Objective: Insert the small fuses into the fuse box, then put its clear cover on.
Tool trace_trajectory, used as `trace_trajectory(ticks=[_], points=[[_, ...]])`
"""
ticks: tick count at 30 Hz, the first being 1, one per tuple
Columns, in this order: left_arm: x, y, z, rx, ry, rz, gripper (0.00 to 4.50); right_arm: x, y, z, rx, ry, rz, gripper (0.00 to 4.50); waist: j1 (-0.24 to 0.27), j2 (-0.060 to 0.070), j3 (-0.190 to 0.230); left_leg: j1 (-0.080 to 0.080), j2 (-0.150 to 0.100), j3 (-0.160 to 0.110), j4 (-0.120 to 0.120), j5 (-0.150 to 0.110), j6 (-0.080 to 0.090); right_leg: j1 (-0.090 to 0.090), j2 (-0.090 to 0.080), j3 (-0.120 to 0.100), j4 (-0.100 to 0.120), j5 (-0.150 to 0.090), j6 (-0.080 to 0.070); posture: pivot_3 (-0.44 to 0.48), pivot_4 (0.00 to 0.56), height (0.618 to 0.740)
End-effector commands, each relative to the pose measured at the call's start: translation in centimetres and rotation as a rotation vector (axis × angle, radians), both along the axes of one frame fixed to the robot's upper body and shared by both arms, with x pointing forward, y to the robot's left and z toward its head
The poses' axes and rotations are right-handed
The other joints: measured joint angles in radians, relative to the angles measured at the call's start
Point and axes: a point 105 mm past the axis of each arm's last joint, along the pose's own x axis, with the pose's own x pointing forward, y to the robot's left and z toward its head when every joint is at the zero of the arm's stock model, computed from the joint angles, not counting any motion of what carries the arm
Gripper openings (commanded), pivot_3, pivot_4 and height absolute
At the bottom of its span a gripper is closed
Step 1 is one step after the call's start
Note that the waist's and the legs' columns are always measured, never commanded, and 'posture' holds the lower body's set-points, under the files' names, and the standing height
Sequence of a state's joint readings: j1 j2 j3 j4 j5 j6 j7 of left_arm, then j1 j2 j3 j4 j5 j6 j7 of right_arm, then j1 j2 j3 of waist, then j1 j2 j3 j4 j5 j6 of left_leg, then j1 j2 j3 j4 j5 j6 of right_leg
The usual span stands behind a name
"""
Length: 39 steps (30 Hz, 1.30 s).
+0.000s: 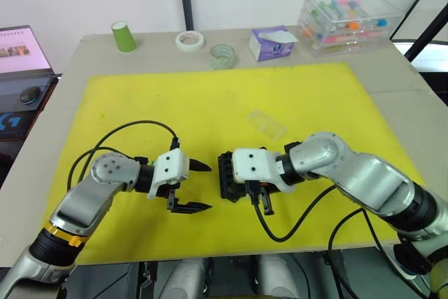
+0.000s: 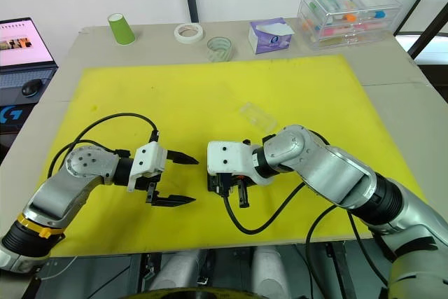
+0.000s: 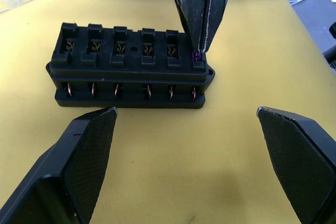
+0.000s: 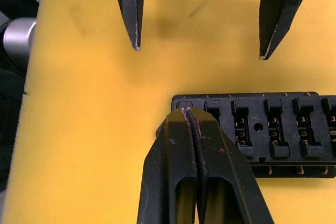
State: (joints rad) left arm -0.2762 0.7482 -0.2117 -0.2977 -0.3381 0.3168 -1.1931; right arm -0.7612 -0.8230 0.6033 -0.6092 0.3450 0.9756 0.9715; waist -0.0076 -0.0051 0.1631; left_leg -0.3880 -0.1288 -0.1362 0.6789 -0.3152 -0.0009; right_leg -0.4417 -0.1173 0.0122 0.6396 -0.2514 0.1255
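1 purple fuse, 1 fuse box, 2 grippers

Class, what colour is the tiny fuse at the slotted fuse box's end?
Purple tiny fuse; clearest in the left wrist view.

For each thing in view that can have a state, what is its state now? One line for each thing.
Black plastic fuse box: on the yellow mat, uncovered, five slots empty.
Tiny purple fuse: in the end slot.
Small clear plastic cover: lying on the mat, apart from the box.
Left gripper: open, empty.
Right gripper: shut and empty, its tips on the purple fuse.
Green paper cup: upside down.
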Motion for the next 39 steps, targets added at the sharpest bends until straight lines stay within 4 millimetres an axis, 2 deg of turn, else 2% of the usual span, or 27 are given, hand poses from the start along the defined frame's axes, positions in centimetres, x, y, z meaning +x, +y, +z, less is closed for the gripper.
trace_trajectory(ticks=[1,9,11,12,15,20,21,23,25,26,27,29,32,35,39], points=[[0.0,0.4,1.0,-0.009,-0.045,0.005,4.50,0.4,-0.9,-0.5,-0.030,0.018,-0.040,0.04,0.000,0.000,0.000,0.000,0.000,0.000,0.000,0.000,0.000,0.000,0.000,0.000,0.000,0.000,0.000,0.000,0.150,0.740],[0.5,1.1,2.8,-0.057,-0.045,0.045,4.50,0.0,-0.3,3.8,0.160,-0.023,0.032,0.04,0.001,0.000,0.000,0.000,0.000,0.000,0.000,0.000,0.000,0.000,0.000,0.000,0.000,0.000,0.000,0.000,0.150,0.740],[0.5,1.8,3.7,-0.067,-0.037,0.080,4.50,0.6,-0.9,5.1,0.203,-0.065,0.023,0.04,0.000,0.000,0.000,0.000,0.000,0.000,0.000,0.000,0.000,0.000,0.000,0.000,0.000,0.000,0.000,0.000,0.150,0.740],[0.5,2.8,4.5,-0.075,-0.016,0.129,4.50,1.4,-1.8,6.0,0.230,-0.103,-0.007,0.04,-0.001,0.000,0.000,0.000,0.000,0.000,0.000,0.000,0.000,0.000,0.000,0.000,0.000,0.000,0.000,0.000,0.150,0.740],[-0.1,5.6,6.0,-0.070,0.045,0.254,4.50,2.7,-5.0,7.1,0.239,-0.142,-0.083,0.58,-0.001,0.000,0.000,-0.001,0.000,0.000,0.000,0.000,0.000,-0.001,0.000,0.000,0.000,0.000,0.000,0.000,0.150,0.740],[-1.1,11.4,6.9,0.011,0.081,0.472,4.50,3.8,-9.7,7.4,0.171,-0.183,-0.181,2.29,-0.003,0.001,0.001,-0.001,0.000,0.000,-0.001,0.000,0.001,-0.001,0.000,0.000,0.000,0.000,0.000,0.000,0.150,0.740],[-1.6,13.4,7.2,0.037,0.091,0.535,4.50,4.1,-11.2,7.4,0.146,-0.184,-0.218,2.71,-0.003,0.001,0.001,-0.001,0.000,0.000,-0.001,0.000,0.001,-0.001,0.000,0.000,0.000,0.000,0.000,0.000,0.150,0.740],[-2.4,15.9,7.7,0.066,0.105,0.612,4.50,4.3,-13.2,7.5,0.115,-0.184,-0.261,3.37,-0.003,0.001,0.001,-0.001,0.000,0.001,-0.001,-0.001,0.001,-0.001,0.001,0.000,0.000,0.000,0.000,0.000,0.150,0.740],[-2.8,16.7,7.8,0.072,0.114,0.634,4.50,4.3,-13.9,7.6,0.107,-0.183,-0.270,4.12,0.000,0.002,0.002,-0.001,0.000,0.001,-0.001,-0.001,0.001,-0.001,0.000,0.000,-0.001,0.000,0.000,0.000,0.150,0.740],[-3.1,17.9,7.9,0.075,0.120,0.666,4.50,4.2,-14.7,7.3,0.086,-0.174,-0.286,4.47,0.001,0.002,0.002,-0.001,0.000,0.001,-0.001,-0.001,0.001,-0.001,0.000,0.000,-0.001,0.000,0.000,0.000,0.150,0.740],[-3.4,18.7,7.9,0.078,0.125,0.688,4.50,4.1,-15.2,7.2,0.071,-0.168,-0.295,4.49,0.001,0.002,0.002,-0.001,0.000,0.001,-0.001,-0.001,0.001,-0.001,0.000,-0.001,-0.001,0.000,0.000,0.000,0.150,0.740],[-4.4,22.3,7.1,0.120,0.141,0.798,4.50,4.2,-18.7,6.1,-0.005,-0.146,-0.391,4.49,0.000,0.002,0.002,-0.001,0.000,0.001,-0.001,-0.001,0.001,0.000,0.000,0.000,-0.001,0.000,0.000,0.000,0.150,0.740],[-5.3,24.5,6.2,0.153,0.159,0.856,4.50,3.8,-21.7,5.3,-0.051,-0.120,-0.479,4.49,-0.001,0.002,0.002,-0.001,0.000,0.002,-0.002,-0.002,0.002,-0.001,0.000,-0.001,-0.003,0.000,0.000,0.000,0.150,0.740],[-5.5,25.7,5.5,0.151,0.158,0.891,4.50,3.8,-22.8,5.0,-0.061,-0.127,-0.517,4.49,-0.002,0.003,0.002,-0.001,0.001,0.003,-0.001,-0.002,0.002,0.000,-0.001,0.000,-0.003,0.000,0.000,0.000,0.150,0.740],[-5.9,26.3,4.4,0.190,0.167,0.889,4.50,4.0,-22.4,5.0,-0.052,-0.138,-0.509,4.49,-0.004,0.004,0.002,-0.001,0.001,0.003,-0.002,-0.002,0.002,0.000,0.000,0.000,-0.003,0.000,0.000,0.000,0.150,0.740]])
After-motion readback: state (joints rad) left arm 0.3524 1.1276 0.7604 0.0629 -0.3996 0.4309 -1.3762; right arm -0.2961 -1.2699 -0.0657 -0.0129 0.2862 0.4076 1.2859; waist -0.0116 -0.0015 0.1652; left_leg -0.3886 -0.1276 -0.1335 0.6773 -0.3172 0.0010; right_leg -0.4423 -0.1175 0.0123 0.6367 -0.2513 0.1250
